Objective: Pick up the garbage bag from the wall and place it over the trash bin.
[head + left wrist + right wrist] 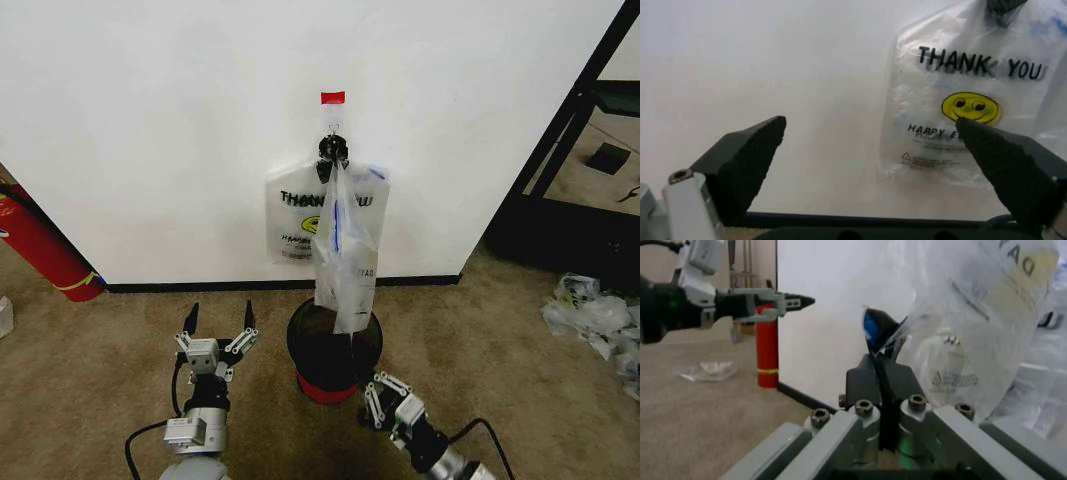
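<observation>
The left gripper point(219, 322) is spread wide with nothing between its fingers, low over the carpet to the left of the trash bin point(334, 352), fingertips aimed at the wall point(160, 130). In the left wrist view its two black pads point(750, 157) frame bare wall, with the garbage bag point(967, 100) showing past the other pad, so the bag lies ahead, higher and to the right of this gripper, not between its fingers.

The right gripper point(377, 395) sits low at the near right of the bin, its fingers pressed together on a thin dark piece of the hanging bag. In its wrist view the closed fingertips point(880, 377) point up toward the loose plastic hanging just beyond them.

The garbage bag point(325, 220) hangs from a small hook point(333, 143) under a strip of red tape point(332, 97) on the far wall. Its long axis runs straight down; a narrower fold in front trails to the bin's rim, which stands directly below it, close to the baseboard.

My judgement is that the coming move turns on height and side: the bag's handles are at the hook, well above both grippers, almost in line with the right one left to right. The right gripper is nearer the hanging lower end; the left one is already spread for a grasp but must swing right and rise. A red fire extinguisher point(40, 245) stands far left, out of the way.
</observation>
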### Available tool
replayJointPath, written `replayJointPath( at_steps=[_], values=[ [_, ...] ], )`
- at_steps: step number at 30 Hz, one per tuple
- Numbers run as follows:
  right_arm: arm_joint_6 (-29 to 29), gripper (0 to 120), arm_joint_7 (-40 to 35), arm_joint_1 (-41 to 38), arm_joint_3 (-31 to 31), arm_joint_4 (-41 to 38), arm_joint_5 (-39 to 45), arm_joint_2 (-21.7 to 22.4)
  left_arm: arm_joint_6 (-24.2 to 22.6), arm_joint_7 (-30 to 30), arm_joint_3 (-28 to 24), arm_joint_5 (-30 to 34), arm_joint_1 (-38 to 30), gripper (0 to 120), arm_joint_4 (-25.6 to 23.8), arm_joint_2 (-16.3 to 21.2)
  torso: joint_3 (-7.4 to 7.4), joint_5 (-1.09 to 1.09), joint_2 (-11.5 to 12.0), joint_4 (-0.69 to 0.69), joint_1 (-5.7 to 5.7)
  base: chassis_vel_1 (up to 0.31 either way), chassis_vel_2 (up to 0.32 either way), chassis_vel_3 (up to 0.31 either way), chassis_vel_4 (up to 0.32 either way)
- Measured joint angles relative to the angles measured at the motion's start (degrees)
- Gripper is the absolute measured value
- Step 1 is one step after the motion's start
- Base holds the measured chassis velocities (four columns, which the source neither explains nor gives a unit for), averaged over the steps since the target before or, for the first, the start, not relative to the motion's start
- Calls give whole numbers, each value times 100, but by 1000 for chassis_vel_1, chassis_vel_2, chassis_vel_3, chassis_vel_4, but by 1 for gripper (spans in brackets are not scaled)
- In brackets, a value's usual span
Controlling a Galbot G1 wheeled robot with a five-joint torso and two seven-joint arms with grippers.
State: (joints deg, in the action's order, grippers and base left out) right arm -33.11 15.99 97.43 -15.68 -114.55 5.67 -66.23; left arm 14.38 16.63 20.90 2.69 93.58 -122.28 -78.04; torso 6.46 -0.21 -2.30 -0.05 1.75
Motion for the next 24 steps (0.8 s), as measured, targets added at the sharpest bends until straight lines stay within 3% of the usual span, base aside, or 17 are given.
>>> replayJointPath(
  at_steps=[8, 13, 17, 22, 24],
  values=[
    [-187, 0, -118, 66, 14, 145, -264, -59, 6, 5, -3, 6, -17, 100, 38, -2, 0, 0, 0, 1, 0, 0, 0, 0, 0],
    [-121, 0, -671, -197, 179, 304, -592, -147, 7, 16, -9, 29, -62, 100, 85, 5, 0, 0, 0, -1, 0, 0, 0, 0, 0],
    [210, 0, -1199, -641, 287, 293, -486, -242, -21, 23, -55, 54, -134, 100, 99, 41, 0, 1, 0, 3, 0, 0, 0, 0, 0],
    [1221, 0, -1842, -1347, 153, -78, 678, -242, -218, 26, -272, 209, -398, 100, 107, 320, 1, 1, 0, 3, 0, 0, 0, 0, 0],
    [1345, 0, -1892, -1445, 97, -94, 868, -202, -278, 32, -312, 263, -477, 100, 81, 383, 1, 0, 0, 4, 0, 0, 0, 0, 0]
  ],
)
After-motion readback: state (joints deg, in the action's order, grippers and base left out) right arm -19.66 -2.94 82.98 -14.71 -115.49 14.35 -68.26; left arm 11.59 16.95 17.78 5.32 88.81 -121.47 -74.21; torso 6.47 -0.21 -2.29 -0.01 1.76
